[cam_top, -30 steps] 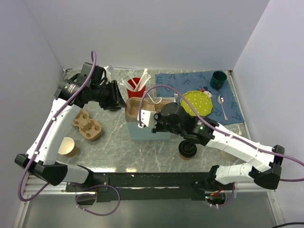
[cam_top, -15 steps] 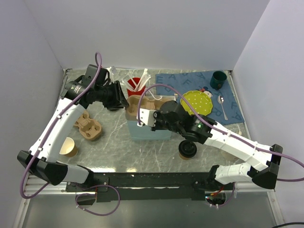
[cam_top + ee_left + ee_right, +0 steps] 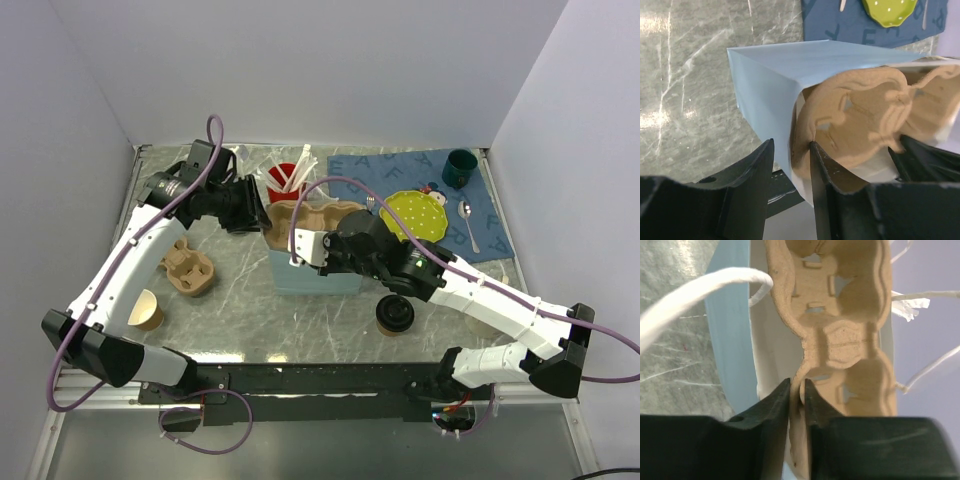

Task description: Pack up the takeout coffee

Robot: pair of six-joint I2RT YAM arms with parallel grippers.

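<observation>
The takeout coffee, a brown cup with a black lid, stands on the table in front of the right arm, held by nothing. A light blue paper bag stands open at the centre. My right gripper is opening slightly around the edge of a brown pulp cup carrier, which lies roughly flat in the bag's mouth. My left gripper is open at the bag's left end. Its jaws straddle the bag's wall, and the inner finger touches the carrier.
A second pulp carrier and a lidless paper cup sit at the left. A red cup of white utensils stands behind the bag. A blue placemat at the right carries a green plate, a spoon and a dark green mug.
My left gripper has moved down slightly at the bag's left end. The carrier in my right gripper has shifted slightly over the bag's mouth. The coffee has not moved.
</observation>
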